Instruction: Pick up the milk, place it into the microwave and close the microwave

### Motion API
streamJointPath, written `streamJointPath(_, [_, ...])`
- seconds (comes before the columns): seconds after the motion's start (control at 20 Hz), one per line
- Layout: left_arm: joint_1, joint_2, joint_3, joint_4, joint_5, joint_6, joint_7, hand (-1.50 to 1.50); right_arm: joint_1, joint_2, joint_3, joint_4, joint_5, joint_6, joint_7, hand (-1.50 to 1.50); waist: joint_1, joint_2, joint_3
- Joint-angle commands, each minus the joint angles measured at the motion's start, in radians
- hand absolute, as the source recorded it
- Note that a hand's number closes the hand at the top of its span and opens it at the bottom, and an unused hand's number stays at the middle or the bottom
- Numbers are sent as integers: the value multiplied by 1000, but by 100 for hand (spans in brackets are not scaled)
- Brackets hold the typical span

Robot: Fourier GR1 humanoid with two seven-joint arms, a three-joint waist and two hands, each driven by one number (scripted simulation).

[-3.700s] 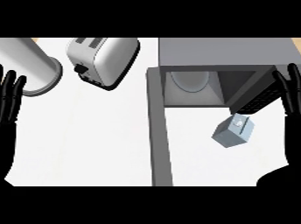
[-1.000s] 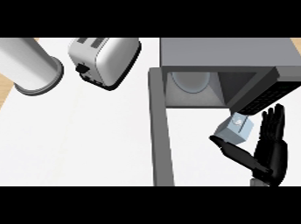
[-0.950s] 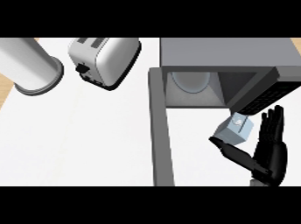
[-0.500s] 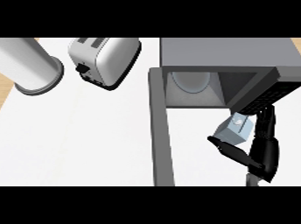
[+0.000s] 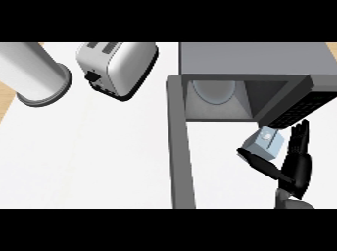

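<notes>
We see only one hand w/ any detail — the right one, at the lower right of the head view. It's black all over, matte, w/ long slim segmented fingers and a thicker thumb. Faint grey highlights mark the edges between segments. Below the palm sits a rounded dark-grey wrist piece — approx. dome-shaped, cut off by the frame edge. No cables, screws or markings that we can make out.

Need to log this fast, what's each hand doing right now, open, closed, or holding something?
Left hand: not in view.
Right hand: open, fingers straight beside the milk carton, thumb reaching under it; not curled around it yet.
</notes>
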Motion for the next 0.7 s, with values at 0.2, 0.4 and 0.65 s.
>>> streamJointPath(0.2, [28,23,4,-70,33,7,46,-150,-5,-34,-95,190,-12,-17,-106,-150,0,0,0])
streamJointPath(0.4, [-73,-7,-51,66,-76,39,-6,-150,-44,-51,-132,290,-74,90,-183,-150,-4,0,0])
streamJointPath(0.65, [-11,-7,-18,26,-6,12,-9,-150,-52,-59,-50,305,-144,426,-202,-150,4,0,1])
